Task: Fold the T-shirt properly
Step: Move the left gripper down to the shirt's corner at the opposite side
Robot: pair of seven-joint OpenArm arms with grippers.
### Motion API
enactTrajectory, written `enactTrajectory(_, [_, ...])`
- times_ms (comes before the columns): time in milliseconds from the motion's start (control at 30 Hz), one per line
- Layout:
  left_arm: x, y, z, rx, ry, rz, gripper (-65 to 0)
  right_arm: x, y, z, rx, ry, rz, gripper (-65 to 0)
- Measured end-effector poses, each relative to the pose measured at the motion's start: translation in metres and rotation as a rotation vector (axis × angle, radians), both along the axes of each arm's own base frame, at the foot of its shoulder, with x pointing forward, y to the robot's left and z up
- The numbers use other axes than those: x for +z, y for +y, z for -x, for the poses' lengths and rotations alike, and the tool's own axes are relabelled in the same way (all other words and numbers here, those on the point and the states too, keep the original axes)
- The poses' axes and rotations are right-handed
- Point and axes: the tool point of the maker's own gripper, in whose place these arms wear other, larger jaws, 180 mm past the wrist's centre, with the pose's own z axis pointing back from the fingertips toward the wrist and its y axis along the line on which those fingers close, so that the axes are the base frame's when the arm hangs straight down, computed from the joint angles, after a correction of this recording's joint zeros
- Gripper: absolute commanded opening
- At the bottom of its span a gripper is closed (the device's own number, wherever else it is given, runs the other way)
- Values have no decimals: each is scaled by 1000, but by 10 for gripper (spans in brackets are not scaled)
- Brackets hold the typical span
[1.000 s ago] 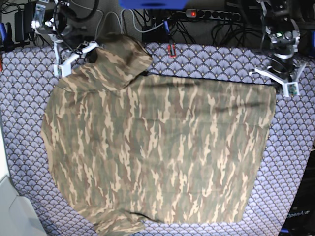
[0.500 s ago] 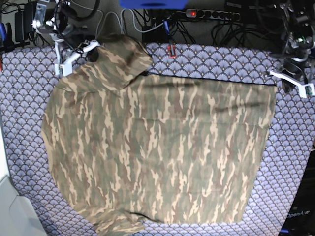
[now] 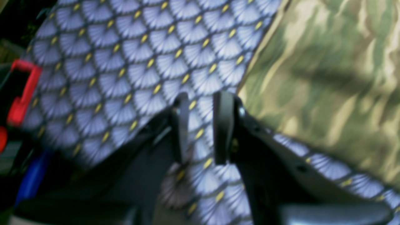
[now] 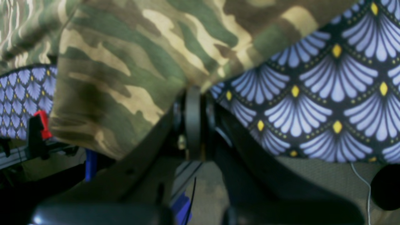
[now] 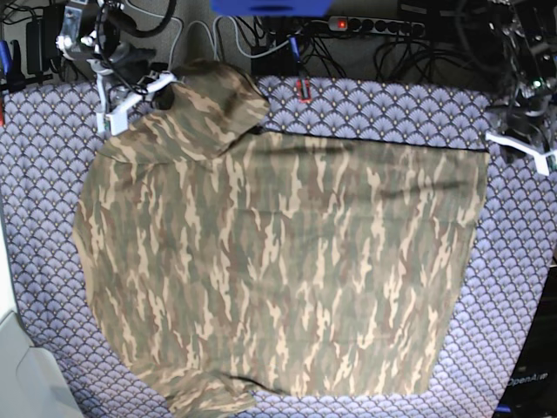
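The T-shirt (image 5: 278, 261) lies spread flat over most of the tablecloth (image 5: 392, 109), reaching from near the left edge to near the right edge, with one sleeve bunched at the far left corner and another at the near edge. The right gripper (image 4: 193, 93) sits at that far left corner; its fingers (image 4: 193, 122) are pressed together on the shirt's edge, pinching the camouflage fabric where it meets the cloth. The left gripper (image 3: 201, 103) is at the far right corner, off the shirt and just beside its edge; its fingers (image 3: 223, 125) stand slightly apart with only the patterned cloth showing between them, holding nothing.
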Motion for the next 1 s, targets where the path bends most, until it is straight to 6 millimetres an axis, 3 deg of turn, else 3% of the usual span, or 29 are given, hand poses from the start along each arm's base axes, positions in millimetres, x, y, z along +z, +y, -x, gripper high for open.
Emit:
enactTrajectory(67, [6,0,-7,-8,-23,-2,-508,0,0,0,0,0,0,-650])
enactTrajectory(300, [1,-1,-2,-11,0,-4,-494,0,0,0,0,0,0,-650])
enactTrajectory(500, [5,-2,-9,0,-26,6,-303,0,0,0,0,0,0,-650])
enactTrajectory(767, [4,-5,-14,7,-53,69,-302,0,0,0,0,0,0,-650])
enactTrajectory(1000, [-28,-2,-14,51,2,133,-302,0,0,0,0,0,0,-650])
